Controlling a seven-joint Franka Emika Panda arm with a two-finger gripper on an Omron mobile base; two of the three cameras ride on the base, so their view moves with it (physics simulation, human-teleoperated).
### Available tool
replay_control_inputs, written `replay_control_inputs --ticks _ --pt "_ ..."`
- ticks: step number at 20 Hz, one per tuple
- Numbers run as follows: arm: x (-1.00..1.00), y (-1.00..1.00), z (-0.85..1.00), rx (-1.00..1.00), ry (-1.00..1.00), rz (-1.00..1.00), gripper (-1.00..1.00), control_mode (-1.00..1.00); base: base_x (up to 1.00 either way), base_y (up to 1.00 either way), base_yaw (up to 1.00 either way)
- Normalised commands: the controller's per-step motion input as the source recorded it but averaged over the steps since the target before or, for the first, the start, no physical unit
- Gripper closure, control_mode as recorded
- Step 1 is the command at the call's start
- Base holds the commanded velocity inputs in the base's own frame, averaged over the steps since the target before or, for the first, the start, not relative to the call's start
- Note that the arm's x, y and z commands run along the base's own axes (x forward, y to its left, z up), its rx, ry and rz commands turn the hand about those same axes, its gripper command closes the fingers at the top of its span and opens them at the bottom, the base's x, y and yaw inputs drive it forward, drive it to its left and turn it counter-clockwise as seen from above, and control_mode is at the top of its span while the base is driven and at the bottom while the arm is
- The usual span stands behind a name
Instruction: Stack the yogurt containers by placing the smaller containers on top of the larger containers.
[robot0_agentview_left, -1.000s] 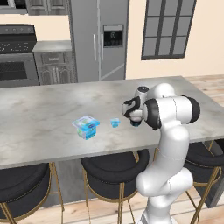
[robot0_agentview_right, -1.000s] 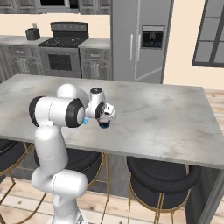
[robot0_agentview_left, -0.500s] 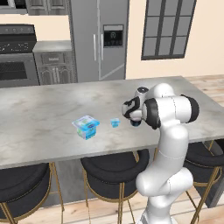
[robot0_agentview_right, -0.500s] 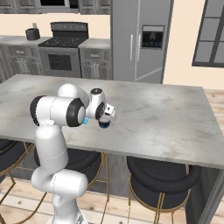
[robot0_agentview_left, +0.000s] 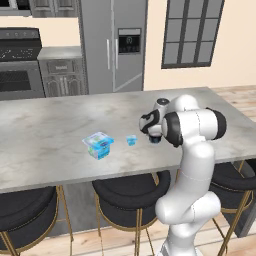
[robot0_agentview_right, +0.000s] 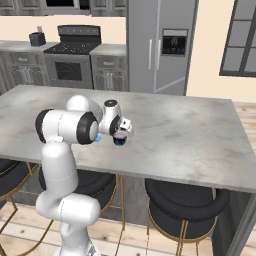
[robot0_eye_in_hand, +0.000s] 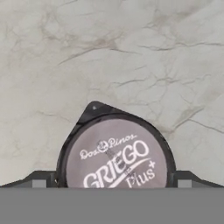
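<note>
Jaws wide open, one fingertip (robot0_eye_in_hand: 38, 180) on each side of the small black round cup (robot0_eye_in_hand: 116, 153); no contact visible, cup sits between the tips, not gripped as far as the hand view shows. Gripper (robot0_eye_in_hand: 112, 183) points straight down over the cup. In the left base view the gripper (robot0_agentview_left: 152, 131) hangs just above the tabletop (robot0_agentview_left: 45, 135) with the black cup (robot0_agentview_left: 154, 139) under it; in the right base view the gripper (robot0_agentview_right: 120, 134) is low over the black cup (robot0_agentview_right: 119, 143), near the front edge of the tabletop (robot0_agentview_right: 190, 130).

Black cup: round, dark rim with a small pull tab pointing away from the hand camera, pale grey lid printed "GRIEGO Plus". Upright on the marble-look tabletop (robot0_eye_in_hand: 131, 52).

Tiny light-blue cup (robot0_agentview_left: 131, 140) stands on the tabletop near the black cup, apart from it, on the robot's left. Blue boxy pack (robot0_agentview_left: 98, 145) is further left, apart from the tiny cup; blue-teal sides, whitish see-through top, sits flat. All three in a rough row along the front half of the tabletop. Nothing stacked yet.
</note>
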Motion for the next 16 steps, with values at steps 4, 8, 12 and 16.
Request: replay_control_inputs --ticks 4,8,12,16 --pt "0.06 0.0 -0.06 0.0 0.0 0.0 -1.0 -1.0 0.0 0.0 0.0" --pt "0.01 0.0 -0.07 0.0 0.0 0.0 -1.0 -1.0 0.0 0.0 0.0" --pt "0.02 0.0 -0.19 0.0 0.0 0.0 -1.0 -1.0 0.0 0.0 0.0" --pt "0.01 0.0 -0.09 0.0 0.0 0.0 -1.0 -1.0 0.0 0.0 0.0"
